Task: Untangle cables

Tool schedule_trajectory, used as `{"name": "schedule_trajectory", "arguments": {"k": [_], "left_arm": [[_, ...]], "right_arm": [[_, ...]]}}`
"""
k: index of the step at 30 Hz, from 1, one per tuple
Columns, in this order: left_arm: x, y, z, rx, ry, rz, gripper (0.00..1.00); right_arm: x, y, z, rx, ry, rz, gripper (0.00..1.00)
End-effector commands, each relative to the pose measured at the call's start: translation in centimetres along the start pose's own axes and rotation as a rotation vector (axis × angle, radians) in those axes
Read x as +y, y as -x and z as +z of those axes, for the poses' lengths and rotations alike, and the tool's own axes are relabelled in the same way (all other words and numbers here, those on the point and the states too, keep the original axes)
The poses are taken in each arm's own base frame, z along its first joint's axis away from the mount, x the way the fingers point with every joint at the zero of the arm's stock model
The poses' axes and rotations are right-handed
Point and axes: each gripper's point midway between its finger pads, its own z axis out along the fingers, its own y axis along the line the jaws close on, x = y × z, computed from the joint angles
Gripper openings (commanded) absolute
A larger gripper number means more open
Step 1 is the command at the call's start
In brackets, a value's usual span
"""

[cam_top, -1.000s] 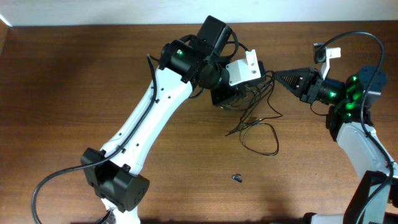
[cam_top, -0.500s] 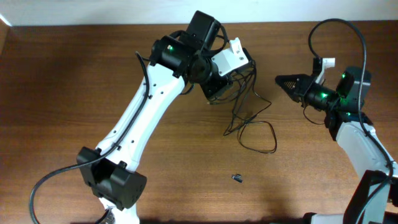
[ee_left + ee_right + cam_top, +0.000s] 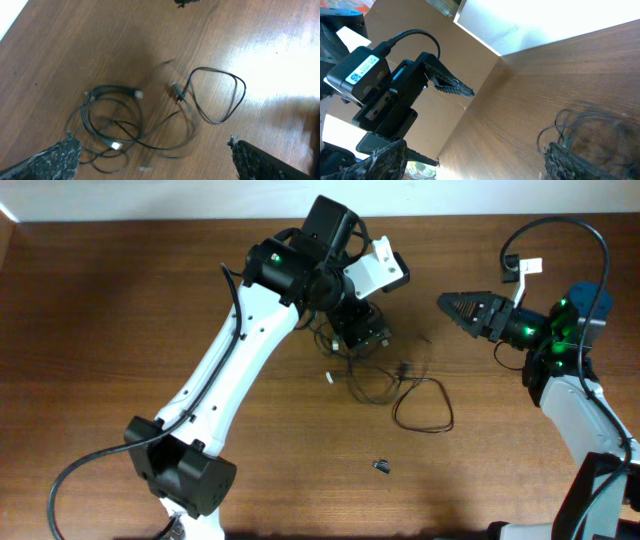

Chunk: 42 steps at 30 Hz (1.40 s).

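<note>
Left gripper [image 3: 152,147] spread wide, empty; thin black plug-ended cables [image 3: 115,120] heaped directly beneath, single loop toward one finger. Right gripper [image 3: 447,304] parted, empty, well apart. Risk: several strands pinched together, knot tightened.

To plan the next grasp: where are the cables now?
In the overhead view the cables lie on the table just under the left gripper, one loop trailing toward the robot's right.
</note>
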Motion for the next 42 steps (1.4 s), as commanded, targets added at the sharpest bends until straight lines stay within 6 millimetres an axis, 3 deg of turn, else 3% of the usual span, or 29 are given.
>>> {"name": "schedule_trajectory", "arguments": {"k": [1,7,13,17,23,42], "left_arm": [[0.1,0.3,-0.6,-0.014,0.016,0.005,0.99],[5.1,-2.9,-1.8,0.098,0.229,-0.127,0.99],[11.4,-6.7,-5.2,0.061,0.350,-0.441,0.99],[13.4,-8.4,-6.5,0.059,0.386,-0.499,0.99],[13.6,-8.6,-6.7,0.059,0.390,-0.504,0.99],[13.6,-8.6,-6.7,0.056,0.392,-0.503,0.99]], "right_arm": [[0.6,-0.1,0.0,0.015,0.020,-0.026,0.92],[-0.2,-0.8,0.0,0.027,0.002,0.007,0.99],[-5.6,-1.8,-0.7,-0.048,-0.243,0.253,0.99],[-7.4,-2.0,-1.2,-0.082,-0.340,0.302,0.99],[-8.7,-1.4,-1.8,-0.129,-0.419,0.296,0.99],[-8.7,-1.4,-1.8,-0.129,-0.419,0.295,0.99]]}}
